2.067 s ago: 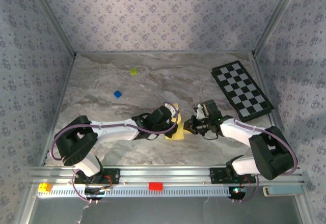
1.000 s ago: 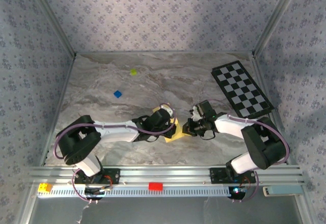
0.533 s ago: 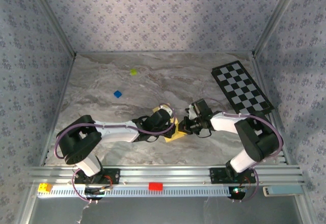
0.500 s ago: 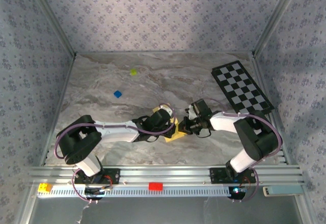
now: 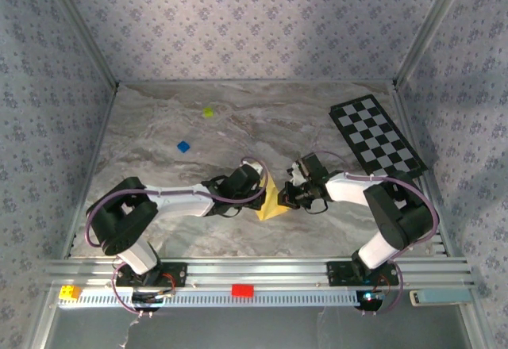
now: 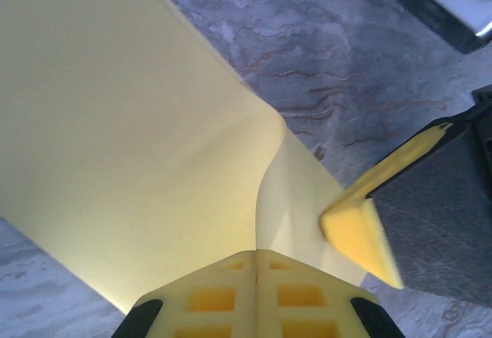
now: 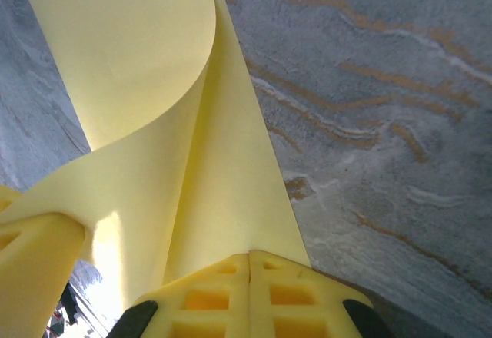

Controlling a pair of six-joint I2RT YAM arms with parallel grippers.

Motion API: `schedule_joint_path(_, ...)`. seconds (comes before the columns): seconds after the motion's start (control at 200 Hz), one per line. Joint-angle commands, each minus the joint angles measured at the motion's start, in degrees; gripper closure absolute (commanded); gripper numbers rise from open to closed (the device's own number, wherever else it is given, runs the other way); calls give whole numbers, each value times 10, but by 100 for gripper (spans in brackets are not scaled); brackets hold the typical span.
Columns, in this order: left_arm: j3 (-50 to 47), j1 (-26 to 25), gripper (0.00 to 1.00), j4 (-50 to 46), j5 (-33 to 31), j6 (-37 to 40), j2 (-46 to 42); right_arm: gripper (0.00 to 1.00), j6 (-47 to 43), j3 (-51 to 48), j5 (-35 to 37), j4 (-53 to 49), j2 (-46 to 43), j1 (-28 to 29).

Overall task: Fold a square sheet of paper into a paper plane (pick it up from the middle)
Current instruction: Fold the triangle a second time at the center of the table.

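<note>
Clamping square sheet of paper (image 5: 274, 206) at frame centre: left gripper (image 5: 260, 192) clenched on its left side, right gripper (image 5: 290, 197) on its right; long axis up-frame.

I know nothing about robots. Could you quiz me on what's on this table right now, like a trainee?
1. True or false: the left gripper and the right gripper are both shut on the yellow paper.
2. Where does the checkered board lie? A) under the paper B) at the far right, apart from the paper C) in a gripper
3. What colour is the small block lying near the yellow-green block?
Key: 1 true; 2 B; 3 blue.
</note>
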Motion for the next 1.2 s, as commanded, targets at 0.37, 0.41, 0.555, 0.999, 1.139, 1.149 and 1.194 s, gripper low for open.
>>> schedule_joint_path(0.37, 26, 5, 100, -39, -12, 32, 27, 95, -10, 0, 33, -58, 11, 1)
schedule_joint_path(0.41, 26, 5, 100, -36, -11, 32, 29, 95, -10, 1, 33, -60, 10, 1)
schedule_joint_path(0.555, 37, 5, 100, -47, -4, 35, 34, 95, -9, -2, 38, -60, 4, 2)
schedule_joint_path(0.999, 38, 5, 100, -44, 1, 36, 36, 95, -10, -1, 42, -68, 4, 2)
schedule_joint_path(1.139, 38, 5, 100, -45, 2, 38, 36, 95, -11, -1, 43, -70, 3, 1)
schedule_joint_path(1.149, 39, 5, 100, -45, 1, 37, 36, 95, -11, -1, 43, -70, 3, 2)
schedule_joint_path(1.194, 39, 5, 100, -46, 1, 38, 36, 95, -12, -1, 44, -70, 3, 2)
